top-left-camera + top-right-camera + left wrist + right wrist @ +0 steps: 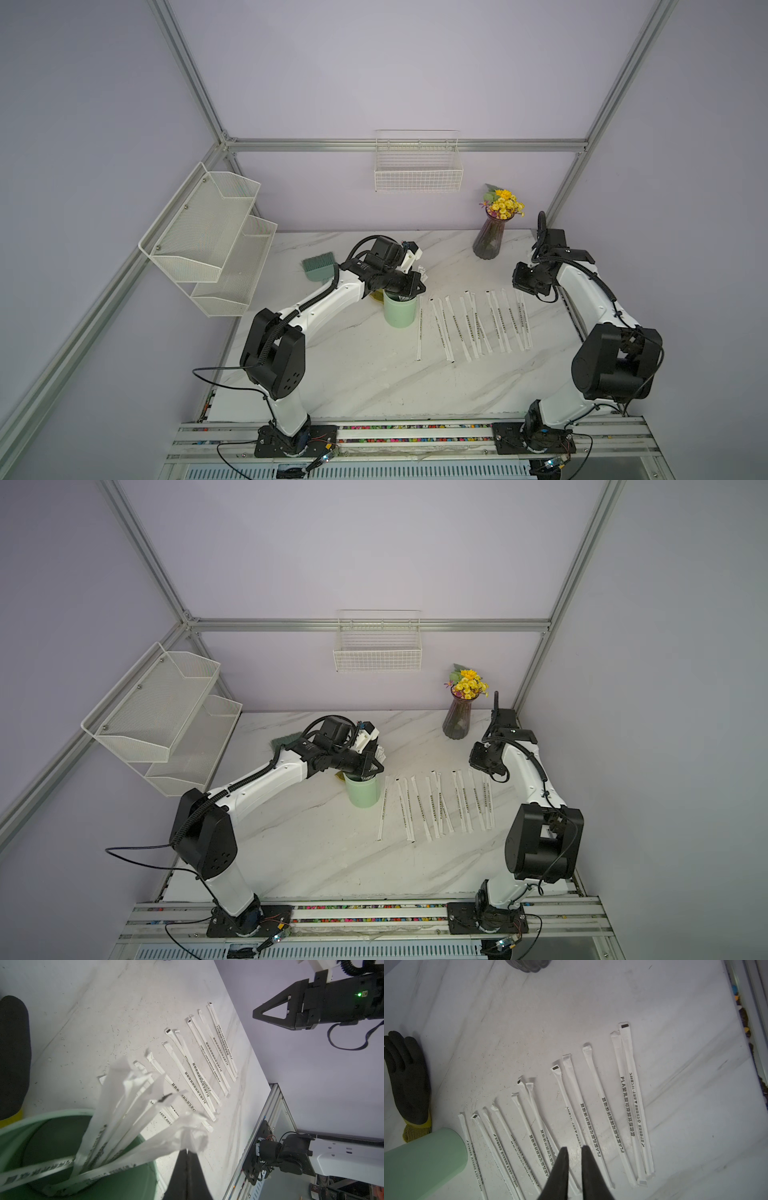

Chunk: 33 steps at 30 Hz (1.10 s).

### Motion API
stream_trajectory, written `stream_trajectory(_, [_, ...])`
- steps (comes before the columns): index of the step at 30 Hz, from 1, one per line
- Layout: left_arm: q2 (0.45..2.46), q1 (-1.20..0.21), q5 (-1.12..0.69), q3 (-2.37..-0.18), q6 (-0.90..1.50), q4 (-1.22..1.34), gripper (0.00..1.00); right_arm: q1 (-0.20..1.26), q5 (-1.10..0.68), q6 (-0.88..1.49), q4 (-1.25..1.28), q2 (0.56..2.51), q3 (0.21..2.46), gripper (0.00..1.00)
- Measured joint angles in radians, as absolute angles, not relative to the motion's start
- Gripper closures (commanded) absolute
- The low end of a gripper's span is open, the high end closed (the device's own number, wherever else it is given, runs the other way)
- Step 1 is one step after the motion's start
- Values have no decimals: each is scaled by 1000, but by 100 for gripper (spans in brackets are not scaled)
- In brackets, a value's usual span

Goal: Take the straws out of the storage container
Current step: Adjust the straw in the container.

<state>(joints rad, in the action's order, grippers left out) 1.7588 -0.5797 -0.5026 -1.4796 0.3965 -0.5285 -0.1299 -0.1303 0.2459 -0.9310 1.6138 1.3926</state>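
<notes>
Counter (353, 374): most straws (473, 324) lie here in a row.
Mint-green cup (400, 313): a few straws remain inside, leaning.
Left jaws: clenched on one crumpled wrapper tip. A straight upward draw clearing the rim looks best.
Right jaws: slightly parted, empty, near the row.

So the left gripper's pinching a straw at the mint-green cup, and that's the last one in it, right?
Not the last one. In the left wrist view the left gripper pinches one straw, but several other straws stand in the mint-green cup beside it.
</notes>
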Motion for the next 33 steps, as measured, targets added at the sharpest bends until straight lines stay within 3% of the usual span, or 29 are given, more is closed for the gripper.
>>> stream_trajectory(19, [1787,-584,-255,-1554,382,-522,100,-81,-150,238,-912,1607,1388,80])
stream_trajectory(32, [1778,-583,-81,-1547,382,-500,100,173,-116,228,-846,1474,1354,78])
stream_trajectory(33, [1769,-583,-70,-1544,382,-499,97,195,-111,230,-834,1461,1349,78])
